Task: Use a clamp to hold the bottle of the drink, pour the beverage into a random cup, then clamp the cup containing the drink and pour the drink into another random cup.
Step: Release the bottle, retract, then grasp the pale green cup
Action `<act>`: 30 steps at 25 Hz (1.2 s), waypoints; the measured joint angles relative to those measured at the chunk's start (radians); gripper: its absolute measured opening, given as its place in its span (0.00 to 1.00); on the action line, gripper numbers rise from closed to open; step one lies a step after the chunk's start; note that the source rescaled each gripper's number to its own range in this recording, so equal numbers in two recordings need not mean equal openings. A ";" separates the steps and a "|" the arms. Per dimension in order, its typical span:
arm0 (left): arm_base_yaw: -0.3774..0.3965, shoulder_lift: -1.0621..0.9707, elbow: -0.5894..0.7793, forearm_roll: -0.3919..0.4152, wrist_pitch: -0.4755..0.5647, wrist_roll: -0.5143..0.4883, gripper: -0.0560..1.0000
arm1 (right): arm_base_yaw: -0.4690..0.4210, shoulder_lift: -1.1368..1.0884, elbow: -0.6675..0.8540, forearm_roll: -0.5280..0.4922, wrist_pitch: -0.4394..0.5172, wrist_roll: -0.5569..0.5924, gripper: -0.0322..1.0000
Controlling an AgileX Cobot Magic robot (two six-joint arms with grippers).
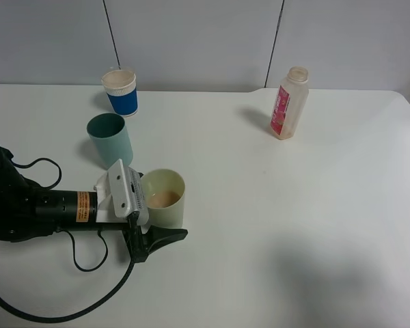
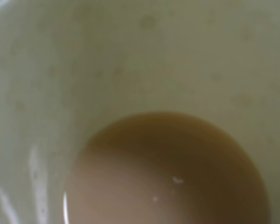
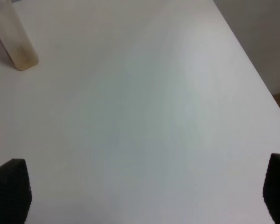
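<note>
White table (image 1: 273, 225), grey panelled wall (image 1: 191, 34) behind. Your left gripper (image 1: 156, 222) is at the pale green cup (image 1: 174, 205), front left. One finger lies along the cup's near side and the other is hidden, so the grip cannot be told. This cup holds tan drink (image 2: 168, 172). Behind it stand a teal cup (image 1: 111, 139) and a blue-and-white paper cup (image 1: 121, 91). The bottle (image 1: 289, 102) is upright, back right. Your right gripper (image 3: 144, 196) has its fingers wide apart.

The white surface (image 1: 280, 225) carries a blue-and-white paper cup (image 1: 121, 92) at the back left, with a teal cup (image 1: 111, 140) just in front of it. Nearer the front stands a pale green cup (image 1: 165, 199) holding brownish drink, and a pink-labelled bottle (image 1: 289, 102) stands well apart at the back right. A black cable (image 1: 89, 263) loops over the front left.
</note>
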 joint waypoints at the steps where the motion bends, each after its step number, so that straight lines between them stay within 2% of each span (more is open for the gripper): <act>1: -0.008 0.000 0.000 -0.005 0.000 0.000 0.65 | 0.000 0.000 0.000 0.000 0.000 0.000 1.00; 14: -0.021 0.000 -0.046 -0.018 -0.001 -0.021 0.65 | 0.000 0.000 0.000 0.000 0.000 0.000 1.00; 17: -0.021 0.000 -0.046 -0.018 -0.001 -0.025 0.55 | 0.000 0.000 0.000 0.000 0.000 0.000 1.00; 24: -0.021 0.000 -0.046 -0.010 -0.001 -0.031 0.49 | 0.000 0.000 0.000 0.000 0.000 0.000 1.00; 25: -0.021 0.000 -0.046 0.009 0.000 -0.035 0.25 | 0.000 0.000 0.000 0.000 0.000 0.000 1.00; 26: -0.021 0.000 -0.047 0.021 -0.002 -0.035 0.05 | 0.000 0.000 0.000 0.000 0.000 0.000 1.00; 30: -0.021 0.000 -0.048 0.052 -0.002 -0.035 0.06 | 0.000 0.000 0.000 0.000 0.000 0.000 1.00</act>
